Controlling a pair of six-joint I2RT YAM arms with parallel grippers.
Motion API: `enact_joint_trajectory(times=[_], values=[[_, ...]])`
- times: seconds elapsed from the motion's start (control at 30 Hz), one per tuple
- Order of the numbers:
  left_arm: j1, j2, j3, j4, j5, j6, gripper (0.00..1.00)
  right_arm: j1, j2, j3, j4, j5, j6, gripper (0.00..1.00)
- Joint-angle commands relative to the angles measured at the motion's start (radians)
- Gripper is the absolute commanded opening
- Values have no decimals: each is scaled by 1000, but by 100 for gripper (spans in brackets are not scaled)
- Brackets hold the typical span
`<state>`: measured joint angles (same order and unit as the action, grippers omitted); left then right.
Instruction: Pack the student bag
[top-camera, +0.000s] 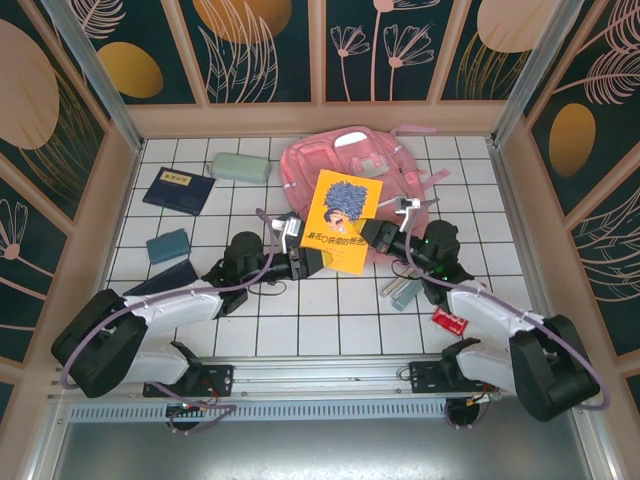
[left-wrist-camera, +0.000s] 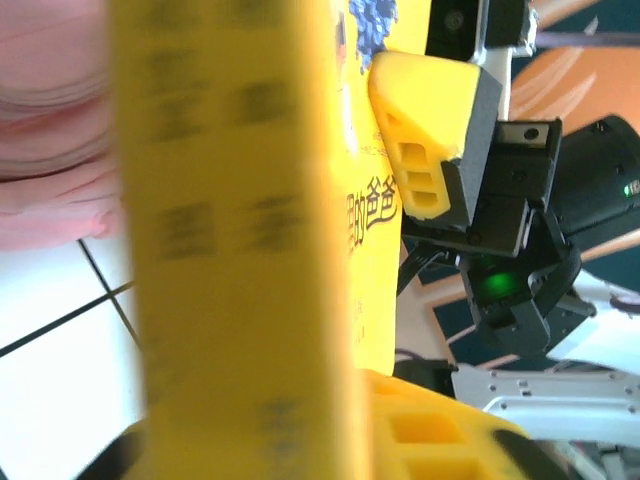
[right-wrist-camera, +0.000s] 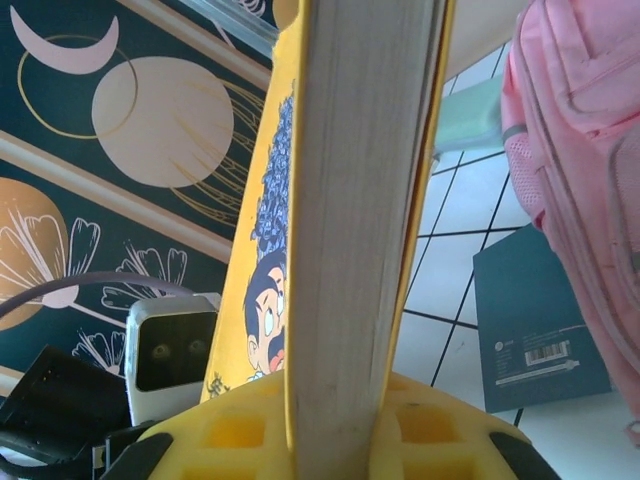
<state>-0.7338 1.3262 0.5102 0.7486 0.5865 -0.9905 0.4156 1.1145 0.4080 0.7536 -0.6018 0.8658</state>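
Note:
A yellow book (top-camera: 342, 220) with a cartoon cover is held roughly flat above the near edge of the pink student bag (top-camera: 312, 165). My right gripper (top-camera: 372, 235) is shut on its right side. In the right wrist view both yellow fingers (right-wrist-camera: 230, 430) press the page edge of the book (right-wrist-camera: 365, 200), with my gripper (right-wrist-camera: 335, 410) around it. My left gripper (top-camera: 305, 258) sits at the book's lower left corner. In the left wrist view the blurred spine of the book (left-wrist-camera: 230, 240) hides one finger, and the other finger (left-wrist-camera: 430, 435) lies right beside it.
A mint-green pencil case (top-camera: 240, 167) and a dark blue booklet (top-camera: 178, 189) lie at the back left. A teal box (top-camera: 168, 245) and a dark notebook (top-camera: 160, 278) lie on the left. Small items (top-camera: 403, 292) and a red packet (top-camera: 450, 319) sit near the right arm.

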Motion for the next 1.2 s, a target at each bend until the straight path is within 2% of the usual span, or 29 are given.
enact_joint_trajectory(times=[0.0, 0.07, 0.13, 0.27, 0.37, 0.43, 0.5, 0.63, 0.73, 0.9, 1.03, 1.17], values=[[-8, 4, 81, -20, 16, 87, 59, -34, -111, -28, -78, 1, -58, 0], [-8, 11, 121, -113, -30, 131, 67, -66, -185, -46, -147, 41, -72, 0], [-7, 21, 165, -200, -78, 176, 69, -99, -263, -61, -230, 97, -80, 0], [-8, 74, 270, -369, -168, 267, 70, -150, -445, -71, -463, 290, -105, 0], [-12, 140, 356, -494, -226, 348, 60, -176, -564, -55, -651, 464, -120, 0], [-28, 192, 437, -610, -289, 428, 57, -188, -616, -35, -774, 576, -121, 0], [-45, 237, 501, -677, -349, 480, 57, -201, -644, -19, -855, 633, -131, 0], [-80, 324, 585, -734, -432, 553, 56, -223, -677, -12, -918, 659, -133, 0], [-124, 414, 671, -797, -520, 624, 56, -228, -700, -2, -971, 725, -117, 0], [-189, 566, 822, -870, -605, 718, 57, -230, -748, 33, -1041, 794, -124, 0], [-214, 677, 935, -906, -646, 768, 58, -231, -765, 68, -1094, 823, -145, 0], [-220, 751, 1013, -928, -634, 792, 59, -232, -775, 75, -1110, 812, -148, 0]])
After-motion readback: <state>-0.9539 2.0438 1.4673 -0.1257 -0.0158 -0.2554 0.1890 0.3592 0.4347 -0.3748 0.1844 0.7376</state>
